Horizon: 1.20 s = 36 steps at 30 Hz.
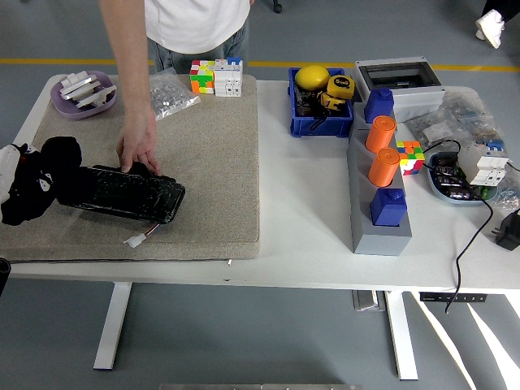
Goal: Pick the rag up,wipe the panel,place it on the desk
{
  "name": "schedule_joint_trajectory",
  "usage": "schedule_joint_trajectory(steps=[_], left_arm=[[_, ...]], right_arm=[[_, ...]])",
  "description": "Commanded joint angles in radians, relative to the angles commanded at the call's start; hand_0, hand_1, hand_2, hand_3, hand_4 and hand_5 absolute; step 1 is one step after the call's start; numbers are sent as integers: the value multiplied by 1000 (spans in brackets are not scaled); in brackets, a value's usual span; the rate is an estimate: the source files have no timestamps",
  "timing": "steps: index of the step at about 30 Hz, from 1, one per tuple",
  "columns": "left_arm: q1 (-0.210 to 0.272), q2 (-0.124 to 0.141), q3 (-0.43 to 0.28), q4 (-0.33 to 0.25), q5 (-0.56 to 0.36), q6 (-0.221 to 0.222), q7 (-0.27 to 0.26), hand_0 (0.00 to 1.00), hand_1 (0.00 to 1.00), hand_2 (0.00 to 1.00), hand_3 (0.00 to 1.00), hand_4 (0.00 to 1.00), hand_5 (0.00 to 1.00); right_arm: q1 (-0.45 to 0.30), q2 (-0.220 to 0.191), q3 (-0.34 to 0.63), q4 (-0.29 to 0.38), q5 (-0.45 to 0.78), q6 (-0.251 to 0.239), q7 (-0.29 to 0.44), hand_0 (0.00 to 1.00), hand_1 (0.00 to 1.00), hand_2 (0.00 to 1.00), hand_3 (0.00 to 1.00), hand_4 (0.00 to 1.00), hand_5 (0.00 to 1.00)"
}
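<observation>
One high head camera looks down across the table [301, 211].

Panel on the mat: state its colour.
Glossy black panel, seen in the head view.

– Obscured items?
– Left hand [32, 188]: a black mass cut by the picture's edge, fingers and rag indistinguishable. It covers the panel's [122, 194] left end.
– Others?
– Person [183, 36] cropped above the chest.

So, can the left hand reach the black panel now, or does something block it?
Probably yes: the left hand already overlaps the panel's left end. The person's hand rests on its far edge, which may hinder wiping there.
</observation>
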Motion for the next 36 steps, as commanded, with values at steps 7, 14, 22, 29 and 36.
schedule_joint_trajectory(steps=[7, 14, 22, 29, 36], left_arm=[[12, -6, 37, -44, -3, 2, 6, 290, 221, 546, 420, 202, 2], [36, -16, 94, -95, -13, 1, 15, 284, 217, 546, 422, 200, 2], [54, -32, 167, -145, -37, 7, 14, 277, 215, 544, 424, 203, 2], [62, -35, 259, -198, -50, 9, 25, 259, 213, 543, 425, 208, 2], [56, -43, 362, -241, -57, 5, 40, 258, 211, 543, 424, 205, 2]], right_arm=[[-1, 0, 4, 0, -5, 1, 2, 761, 621, 678, 601, 959, 465], [-2, -1, 10, 2, -11, 1, 3, 761, 622, 678, 602, 960, 465], [-6, -4, 11, 2, -13, 2, 3, 761, 621, 679, 602, 959, 466], [-6, -5, 15, 2, -16, 3, 2, 760, 621, 679, 602, 960, 466], [-7, -7, 9, 2, -11, 4, 2, 760, 621, 679, 601, 960, 465]])
